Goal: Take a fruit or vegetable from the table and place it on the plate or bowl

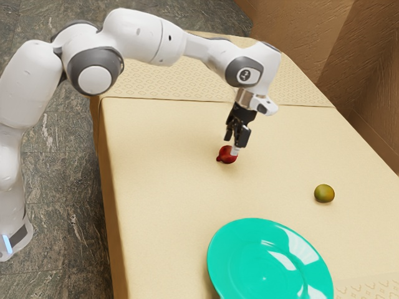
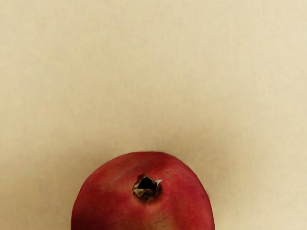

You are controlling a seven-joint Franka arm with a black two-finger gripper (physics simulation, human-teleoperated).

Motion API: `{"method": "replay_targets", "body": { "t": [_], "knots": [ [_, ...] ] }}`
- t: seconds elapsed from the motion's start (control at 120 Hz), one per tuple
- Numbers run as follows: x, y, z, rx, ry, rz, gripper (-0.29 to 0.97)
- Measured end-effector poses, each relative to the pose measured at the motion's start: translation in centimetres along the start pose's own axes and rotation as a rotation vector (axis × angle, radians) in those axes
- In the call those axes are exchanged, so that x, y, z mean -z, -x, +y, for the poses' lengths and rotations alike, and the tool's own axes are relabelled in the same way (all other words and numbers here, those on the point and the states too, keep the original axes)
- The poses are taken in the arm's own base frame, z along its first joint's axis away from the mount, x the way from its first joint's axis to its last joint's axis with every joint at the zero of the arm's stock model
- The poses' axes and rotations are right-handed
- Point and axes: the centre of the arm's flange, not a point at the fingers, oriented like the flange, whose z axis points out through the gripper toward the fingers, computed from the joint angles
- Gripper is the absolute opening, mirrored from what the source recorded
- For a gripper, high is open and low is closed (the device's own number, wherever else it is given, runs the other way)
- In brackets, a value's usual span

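A red pomegranate (image 1: 226, 156) lies on the tan table near its middle. My gripper (image 1: 235, 149) points straight down and has come right onto the fruit's top, on its side toward the exterior view's right. In the wrist view the pomegranate (image 2: 144, 196) sits close under the hand, its dry crown facing up. A teal plate (image 1: 269, 261) lies at the table's near edge, well apart from the gripper. A small olive-green fruit (image 1: 323, 193) rests on the table toward the exterior view's right.
The tan table (image 1: 162, 187) has bare surface between the pomegranate and the plate. Its edge on the exterior view's left drops to a stone floor. Brown walls rise behind the table at the upper right.
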Motion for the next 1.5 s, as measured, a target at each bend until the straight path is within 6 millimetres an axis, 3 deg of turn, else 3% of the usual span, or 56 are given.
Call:
{"method": "replay_targets", "body": {
  "t": [0.15, 0.367, 0.458, 0.642, 0.767, 0.808, 0.958, 1.067, 1.242, 1.367, 1.5],
  "knots": [
    [-1.8, -0.6, -1.4, 0.008, 0.012, -0.022, 0.68],
    [-4.1, -1.5, -1.4, -0.001, 0.04, -0.047, 0.67],
    [-4.3, -1.8, -1.5, -0.002, 0.046, -0.044, 0.62],
    [-4.3, -1.8, -1.6, 0.001, 0.056, -0.039, 0.34],
    [-3.7, -1.7, -1.5, -0.001, 0.053, -0.029, 0.34],
    [-2.4, -1.5, -1.0, -0.009, 0.049, -0.01, 0.32],
    [4.3, 0.0, 4.4, -0.087, 0.016, 0.083, 0.31],
    [6.3, 0.4, 9.6, -0.165, 0.002, 0.11, 0.31],
    [4.4, 0.4, 23.6, -0.379, -0.008, 0.09, 0.31],
    [1.8, 0.8, 31.0, -0.489, -0.012, 0.066, 0.31],
    [-1.0, 1.2, 37.2, -0.58, -0.018, 0.041, 0.31]
  ]
}}
